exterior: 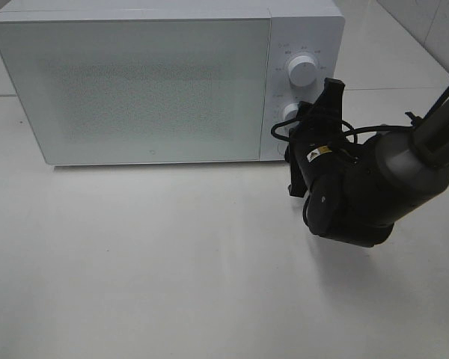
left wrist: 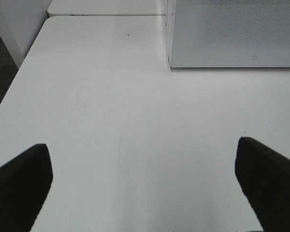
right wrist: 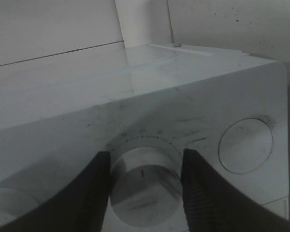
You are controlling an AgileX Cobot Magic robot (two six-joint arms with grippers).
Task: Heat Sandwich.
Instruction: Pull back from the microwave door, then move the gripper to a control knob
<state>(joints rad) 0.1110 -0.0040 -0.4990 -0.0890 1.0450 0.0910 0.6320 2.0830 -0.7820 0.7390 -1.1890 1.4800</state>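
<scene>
sandwich: I cannot tell where it is, no view shows it | microwave (exterior: 135,82): door shut, standing on the white surface (left wrist: 135,96) | right pincer (right wrist: 145,159): I see its fingers clasped on either side of the lower dial (right wrist: 144,195) | left pincer (left wrist: 144,164): spread wide, holding nothing, above the surface

Bare table (exterior: 172,262) before the microwave (exterior: 307,30) lies open; its door (exterior: 135,82) seemingly shut.
</scene>
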